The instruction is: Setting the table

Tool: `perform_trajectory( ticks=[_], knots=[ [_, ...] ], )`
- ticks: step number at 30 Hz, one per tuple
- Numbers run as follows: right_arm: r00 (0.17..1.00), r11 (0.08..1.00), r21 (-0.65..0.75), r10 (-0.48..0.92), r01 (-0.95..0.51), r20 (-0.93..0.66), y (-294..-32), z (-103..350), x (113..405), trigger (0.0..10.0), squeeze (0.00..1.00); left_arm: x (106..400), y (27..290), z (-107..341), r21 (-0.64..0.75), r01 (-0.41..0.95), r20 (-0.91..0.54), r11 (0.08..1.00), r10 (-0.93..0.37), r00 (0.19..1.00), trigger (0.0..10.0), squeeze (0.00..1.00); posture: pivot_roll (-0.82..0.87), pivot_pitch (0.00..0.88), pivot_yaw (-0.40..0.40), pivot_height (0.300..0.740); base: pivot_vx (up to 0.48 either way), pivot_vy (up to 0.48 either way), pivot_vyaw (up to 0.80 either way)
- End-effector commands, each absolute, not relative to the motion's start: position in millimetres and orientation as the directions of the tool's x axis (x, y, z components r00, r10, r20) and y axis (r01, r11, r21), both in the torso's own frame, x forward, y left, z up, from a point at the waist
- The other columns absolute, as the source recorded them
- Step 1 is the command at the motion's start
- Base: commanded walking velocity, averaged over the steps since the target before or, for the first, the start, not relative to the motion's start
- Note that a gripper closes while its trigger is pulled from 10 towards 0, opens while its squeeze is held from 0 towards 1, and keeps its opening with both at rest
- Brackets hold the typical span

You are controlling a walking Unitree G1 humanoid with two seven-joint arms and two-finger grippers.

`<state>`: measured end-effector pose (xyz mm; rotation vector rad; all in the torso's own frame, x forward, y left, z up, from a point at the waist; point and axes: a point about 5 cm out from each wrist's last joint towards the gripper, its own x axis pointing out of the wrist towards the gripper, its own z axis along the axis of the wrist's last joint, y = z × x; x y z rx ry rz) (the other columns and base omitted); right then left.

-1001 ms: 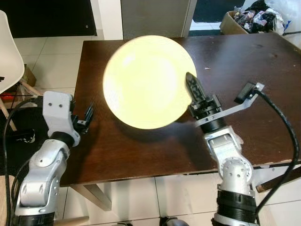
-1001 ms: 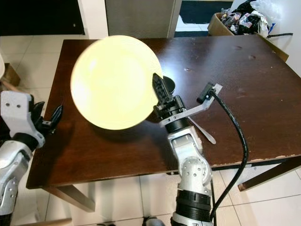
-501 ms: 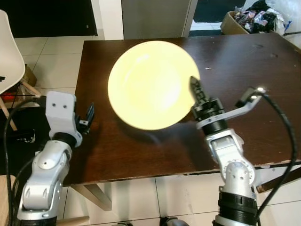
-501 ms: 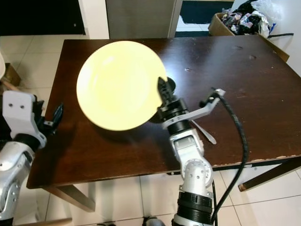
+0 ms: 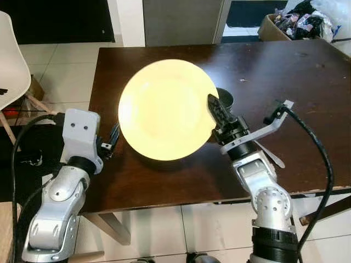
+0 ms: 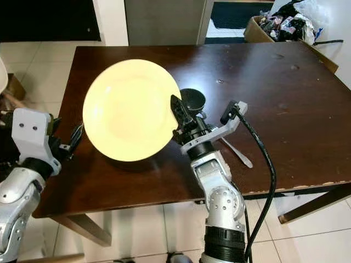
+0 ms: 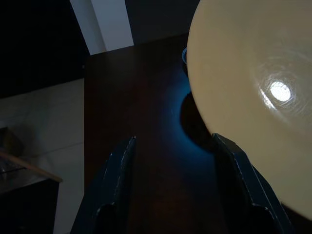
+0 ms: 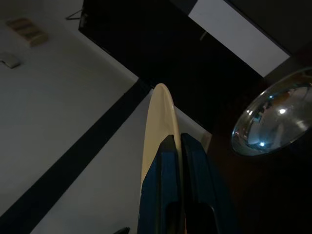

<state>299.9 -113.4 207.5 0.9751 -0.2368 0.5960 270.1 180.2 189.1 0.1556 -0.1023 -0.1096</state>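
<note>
A large pale yellow plate (image 5: 164,109) hangs tilted above the dark wooden table (image 5: 285,82), its face toward me. My right gripper (image 5: 213,107) is shut on the plate's right rim; in the right wrist view the fingers (image 8: 170,195) clamp the plate's edge (image 8: 158,122). My left gripper (image 5: 114,138) is open at the table's left edge, just left of and below the plate, with nothing between its fingers (image 7: 117,180). A dark bowl (image 6: 192,99) sits on the table behind the plate, and a metal spoon (image 6: 237,153) lies to the right of my right arm.
A white chair (image 5: 11,66) stands to the left of the table. A box of clutter (image 5: 293,22) sits on the floor beyond the far right corner. Pale tiled floor (image 5: 60,60) surrounds the table.
The plate has moved left and down toward the table with my right gripper still shut on its rim. My left arm has risen closer to the plate's left side.
</note>
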Motion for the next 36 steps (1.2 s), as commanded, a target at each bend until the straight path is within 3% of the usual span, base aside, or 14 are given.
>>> perform_trajectory(
  ticks=[1,20,36],
  knots=[
    [0.803,0.405,0.696,0.369,-0.592,0.468,-113.6,209.3,296.7,10.0,0.0,268.7,178.2,189.6,0.148,0.113,0.088,0.982,-0.127,0.988,10.0,0.0,-0.03,0.068,0.032,0.74,0.0,0.0,0.0],
    [0.797,0.417,0.684,0.397,-0.598,0.455,-107.7,207.3,295.1,10.0,0.0,266.7,176.0,190.1,0.141,0.126,0.088,0.982,-0.14,0.986,10.0,0.0,-0.02,0.072,0.033,0.74,0.0,0.0,0.0],
    [0.792,0.415,0.681,0.41,-0.603,0.452,-103.4,205.5,295.1,10.0,0.0,265.2,175.8,190.2,0.154,0.135,0.082,0.979,-0.149,0.985,10.0,0.0,-0.02,0.072,0.039,0.74,-0.369,0.0,0.0]
  ],
)
